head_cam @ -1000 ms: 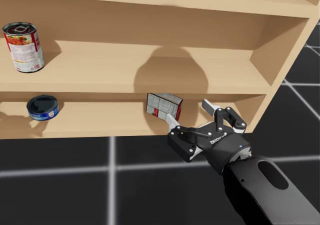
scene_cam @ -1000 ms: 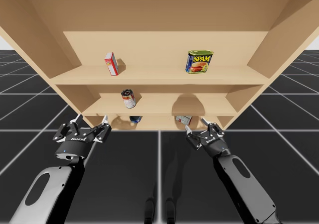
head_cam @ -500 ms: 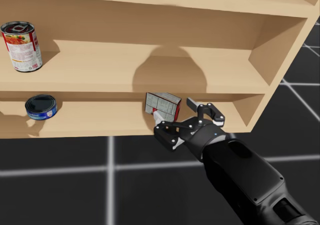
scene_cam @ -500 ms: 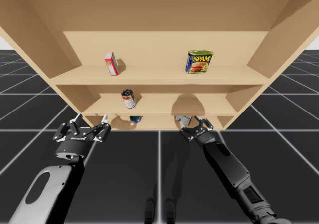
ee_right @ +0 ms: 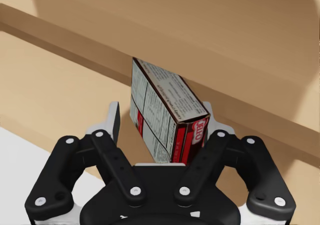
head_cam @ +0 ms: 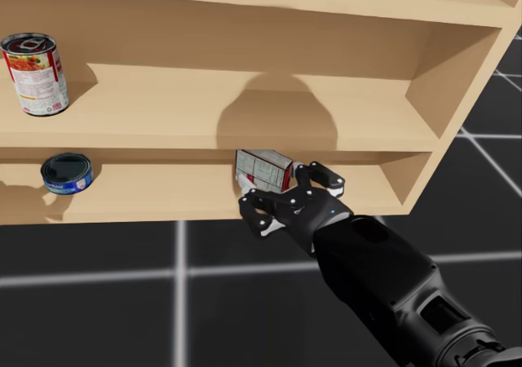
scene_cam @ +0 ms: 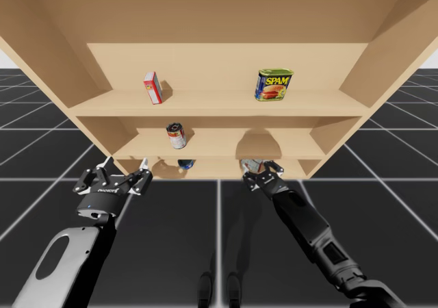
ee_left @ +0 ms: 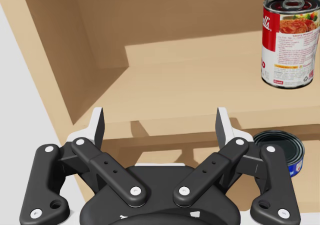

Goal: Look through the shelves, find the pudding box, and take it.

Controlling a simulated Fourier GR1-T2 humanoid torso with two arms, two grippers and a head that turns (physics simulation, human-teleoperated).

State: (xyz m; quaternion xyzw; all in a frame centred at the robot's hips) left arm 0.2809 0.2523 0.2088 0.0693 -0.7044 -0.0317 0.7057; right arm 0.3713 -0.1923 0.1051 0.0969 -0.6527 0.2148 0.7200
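At the far left, my left claw hangs open and empty in front of the shelves, its fingers spread wide with nothing between them. Ahead of it and to the right, a red-and-white can stands upright on the middle shelf, and a flat blue can lies below it on the bottom shelf; neither is what I want. Further right on that bottom shelf sits the pudding box, grey-white with a red end, tilted so that one corner leans back under the shelf above. My right claw has reached in at it: the box lies between the spread fingers, but I see a gap on the left side, so I judge the claw open around the box, not gripping it. The search looks finished, and the step in hand is the grasp itself. The next move calls for closing both fingers onto the box's two broad faces, squarely enough that the tilted box does not twist or slide deeper. Once the hold is firm, I should draw it straight out toward me, low enough to clear the edge of the shelf above
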